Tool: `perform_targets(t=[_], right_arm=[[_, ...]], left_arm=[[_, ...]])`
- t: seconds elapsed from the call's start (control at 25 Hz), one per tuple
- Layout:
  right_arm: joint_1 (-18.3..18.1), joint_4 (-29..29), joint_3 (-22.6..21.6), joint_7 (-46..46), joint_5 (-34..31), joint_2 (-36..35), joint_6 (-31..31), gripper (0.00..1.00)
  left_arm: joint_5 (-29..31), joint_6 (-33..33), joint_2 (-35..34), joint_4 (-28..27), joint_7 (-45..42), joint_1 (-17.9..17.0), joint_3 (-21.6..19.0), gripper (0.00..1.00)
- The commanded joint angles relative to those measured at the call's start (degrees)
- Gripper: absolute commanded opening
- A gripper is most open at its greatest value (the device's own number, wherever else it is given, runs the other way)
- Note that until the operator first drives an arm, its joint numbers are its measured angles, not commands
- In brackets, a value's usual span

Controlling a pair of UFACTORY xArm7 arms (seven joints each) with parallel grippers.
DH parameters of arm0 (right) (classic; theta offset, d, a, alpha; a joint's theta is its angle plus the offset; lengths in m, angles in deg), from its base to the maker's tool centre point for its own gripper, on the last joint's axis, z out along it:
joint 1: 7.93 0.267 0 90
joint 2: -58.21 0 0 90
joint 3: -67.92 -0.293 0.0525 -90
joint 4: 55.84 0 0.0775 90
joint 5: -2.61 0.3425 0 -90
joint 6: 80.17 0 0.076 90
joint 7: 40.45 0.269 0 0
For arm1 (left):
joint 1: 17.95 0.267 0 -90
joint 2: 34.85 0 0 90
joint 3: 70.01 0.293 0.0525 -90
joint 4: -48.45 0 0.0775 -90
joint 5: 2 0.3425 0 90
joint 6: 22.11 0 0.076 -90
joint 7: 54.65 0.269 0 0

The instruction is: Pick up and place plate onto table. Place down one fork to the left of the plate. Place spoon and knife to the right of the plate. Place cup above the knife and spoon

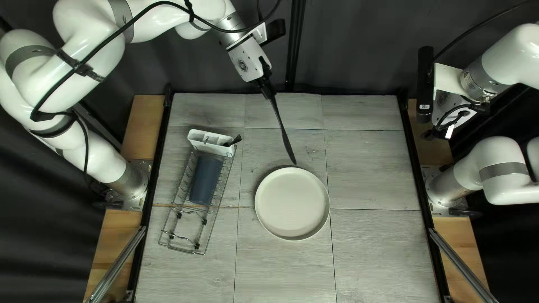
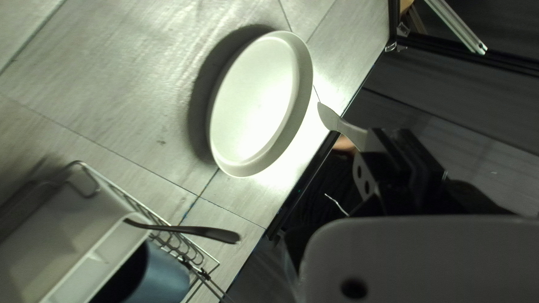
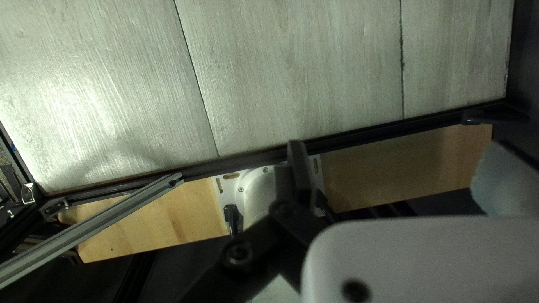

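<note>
Knife (image 1: 284,134) — clamped between left jaws, blade protruding.

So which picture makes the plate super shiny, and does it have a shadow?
Left wrist view: strong glare on the plate and the table beside it, a dark shadow along the plate's other side; top left view: no strong glare, a thinner shadow hugging the plate's rim.

White plate (image 1: 292,203) flat on counter (image 1: 370,168), dark knife (image 1: 285,137) held aslant, blue cup (image 1: 206,179) sideways in rack (image 1: 179,248), dark utensil (image 1: 236,139) in caddy (image 1: 205,147)
</note>
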Motion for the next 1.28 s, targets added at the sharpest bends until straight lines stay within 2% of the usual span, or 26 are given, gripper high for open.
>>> perform_targets(t=[0.04, 0.24, 0.56, 0.92, 1.28], right_arm=[[0.0, 0.0, 0.0, 0.0, 0.0, 0.0, 0.0, 1.0], [0.0, 0.0, 0.0, 0.0, 0.0, 0.0, 0.0, 1.0], [0.0, 0.0, 0.0, 0.0, 0.0, 0.0, 0.0, 1.0], [0.0, 0.0, 0.0, 0.0, 0.0, 0.0, 0.0, 1.0], [0.0, 0.0, 0.0, 0.0, 0.0, 0.0, 0.0, 1.0]], left_arm=[[-1.7, -0.4, -0.2, 2.5, 1.5, 0.8, 0.7, 0.0], [-4.1, -1.8, 1.3, 4.9, 4.0, 1.4, 1.2, 0.0], [-6.4, -3.4, 3.5, 5.1, 4.6, 0.8, 0.5, 0.0], [-9.6, -9.8, 9.7, 3.5, 7.8, -2.9, -2.5, 0.0], [-14.8, -12.8, 3.4, 8.9, 17.5, -4.6, -5.1, 0.0]])
